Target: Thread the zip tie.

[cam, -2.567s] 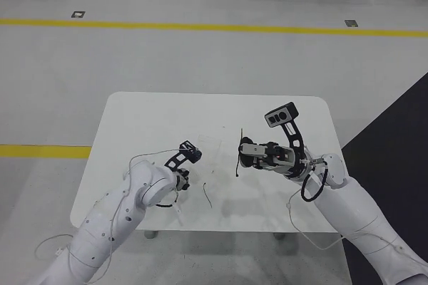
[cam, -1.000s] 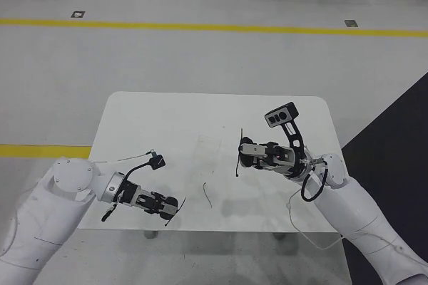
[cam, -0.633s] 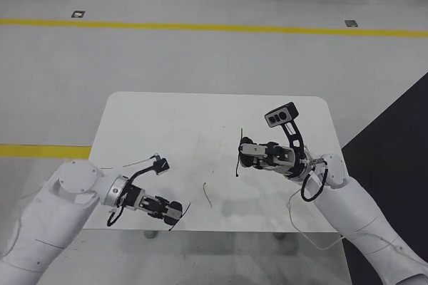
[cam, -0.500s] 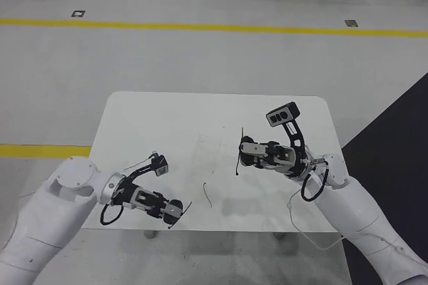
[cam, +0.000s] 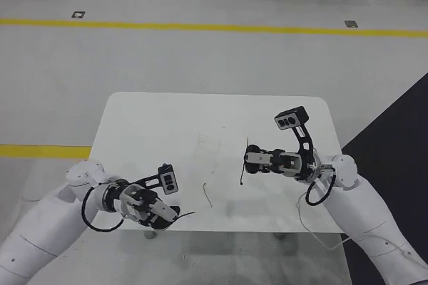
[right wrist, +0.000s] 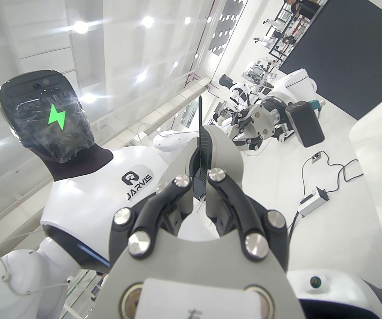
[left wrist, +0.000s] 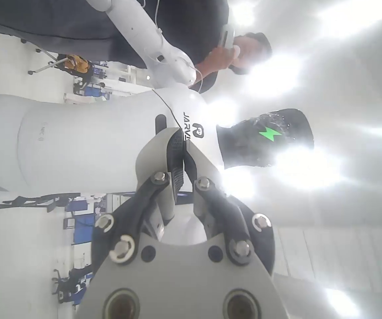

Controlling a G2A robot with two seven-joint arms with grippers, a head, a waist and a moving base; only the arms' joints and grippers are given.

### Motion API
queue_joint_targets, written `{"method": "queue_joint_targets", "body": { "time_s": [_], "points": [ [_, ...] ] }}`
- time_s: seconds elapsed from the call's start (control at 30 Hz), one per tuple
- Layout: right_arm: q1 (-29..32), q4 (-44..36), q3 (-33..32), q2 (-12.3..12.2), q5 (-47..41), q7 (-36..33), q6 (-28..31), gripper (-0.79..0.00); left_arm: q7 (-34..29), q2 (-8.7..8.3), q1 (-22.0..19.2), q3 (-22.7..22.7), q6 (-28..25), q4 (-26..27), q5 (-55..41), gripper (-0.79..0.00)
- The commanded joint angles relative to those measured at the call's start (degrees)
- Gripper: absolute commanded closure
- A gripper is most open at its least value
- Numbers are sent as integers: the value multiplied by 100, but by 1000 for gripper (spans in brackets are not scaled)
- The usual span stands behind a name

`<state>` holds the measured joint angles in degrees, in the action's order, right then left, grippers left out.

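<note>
The right gripper (cam: 248, 161) hangs over the table (cam: 164, 121), right of its middle, with its jaws clenched on a zip tie (cam: 242, 175). In the top view the tie is a thin black strip. One end stands out past the fingers toward the far side of the table and the other toward the near side, where it ends in a small dark knob. In the right wrist view the right gripper (right wrist: 201, 141) has the ribbed pads pressed flat against the zip tie (right wrist: 199, 114), whose straight, narrow end sticks out beyond the fingertips.

The left gripper (cam: 164, 215) is at the near edge of the table, toward its left side and well apart from the right one. It is clamped on a second tie (cam: 185, 213), thinner-looking and black, which points out sideways toward the middle. In the left wrist view the left gripper (left wrist: 181, 144) has its pads closed together, and the second tie (left wrist: 166, 109) runs out from the tips as a fine dark line.

A loose tie (cam: 207, 194), short and slightly curved, lies on the table between the two grippers, touching neither.
</note>
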<state>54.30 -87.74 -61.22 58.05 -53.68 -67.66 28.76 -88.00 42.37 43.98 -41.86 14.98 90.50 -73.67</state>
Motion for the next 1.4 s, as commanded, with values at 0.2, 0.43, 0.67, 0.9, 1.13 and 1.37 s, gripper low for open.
{"method": "queue_joint_targets", "body": {
  "time_s": [0.2, 0.43, 0.67, 0.9, 1.13, 1.37],
  "points": [
    [-1, 2, 1, -1, 1, -1, 0, 0, 71, 6, 47, -9, 5, 10, -36, 0],
    [-1, 2, 1, -1, 1, -1, 0, 0, 443, 109, 193, -189, -22, 160, -574, 0],
    [-1, 2, 1, -1, 1, -1, 0, 0, 1167, 301, 193, -119, -271, 373, -432, 0],
    [-1, 2, 1, -1, 1, -1, 0, 0, 1048, 454, 255, -61, 12, 272, -812, 0],
    [-1, 2, 1, -1, 1, -1, 0, 0, 1048, 454, 255, -61, 12, 272, -812, 0],
    [-1, 2, 1, -1, 1, -1, 0, 0, 1729, 575, 572, -158, -666, 562, -1213, 0]
  ]
}}
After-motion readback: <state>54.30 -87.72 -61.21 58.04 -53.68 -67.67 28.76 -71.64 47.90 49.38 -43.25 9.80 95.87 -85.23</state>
